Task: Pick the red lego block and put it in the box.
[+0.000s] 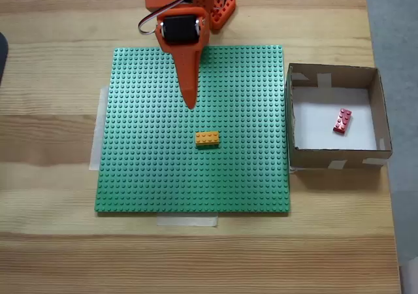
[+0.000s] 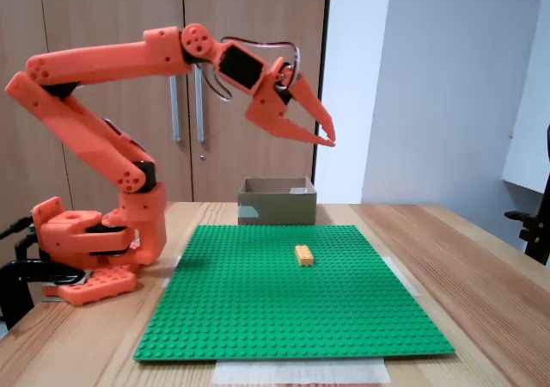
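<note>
The red lego block (image 1: 342, 120) lies slightly askew on the white floor of the box (image 1: 332, 76), right of centre. In the side-on fixed view the box (image 2: 277, 199) stands at the far edge of the table and its walls hide the block. My orange gripper (image 1: 191, 103) hangs high over the green baseplate, well left of the box. Its fingertips (image 2: 332, 139) meet at a point with nothing between them.
A yellow-orange brick (image 1: 207, 138) sits on the green studded baseplate (image 1: 163, 176) just below the gripper tip, and shows in the side-on fixed view too (image 2: 304, 254). The arm's base (image 2: 86, 249) stands at the table's edge behind the plate. Bare wood surrounds the plate.
</note>
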Robot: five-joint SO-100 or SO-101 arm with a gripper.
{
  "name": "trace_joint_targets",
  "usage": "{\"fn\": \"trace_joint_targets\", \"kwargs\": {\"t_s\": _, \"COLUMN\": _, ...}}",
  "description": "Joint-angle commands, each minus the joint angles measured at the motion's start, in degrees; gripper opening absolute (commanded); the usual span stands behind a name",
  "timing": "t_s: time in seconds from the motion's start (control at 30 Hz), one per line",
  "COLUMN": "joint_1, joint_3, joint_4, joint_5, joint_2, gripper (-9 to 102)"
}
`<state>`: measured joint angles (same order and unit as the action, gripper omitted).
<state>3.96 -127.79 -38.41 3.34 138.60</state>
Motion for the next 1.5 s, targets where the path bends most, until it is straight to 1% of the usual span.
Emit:
{"fn": "trace_joint_targets", "kwargs": {"t_s": 0.0, "joint_1": -1.23, "joint_3": -7.12, "joint_4": 1.76, "joint_5": 0.0, "joint_2": 7.47, "gripper": -1}}
{"fn": "trace_joint_targets", "kwargs": {"t_s": 0.17, "joint_1": -2.2, "joint_3": -16.61, "joint_4": 4.22, "joint_5": -0.44, "joint_2": 14.77, "gripper": -1}}
{"fn": "trace_joint_targets", "kwargs": {"t_s": 0.5, "joint_1": -2.99, "joint_3": -33.4, "joint_4": 1.49, "joint_5": -3.16, "joint_2": 30.15, "gripper": -1}}
{"fn": "trace_joint_targets", "kwargs": {"t_s": 1.03, "joint_1": -3.78, "joint_3": -45.0, "joint_4": -4.48, "joint_5": -4.22, "joint_2": 39.99, "gripper": -1}}
{"fn": "trace_joint_targets", "kwargs": {"t_s": 1.47, "joint_1": -4.13, "joint_3": -50.01, "joint_4": -6.77, "joint_5": -4.39, "joint_2": 43.86, "gripper": -1}}
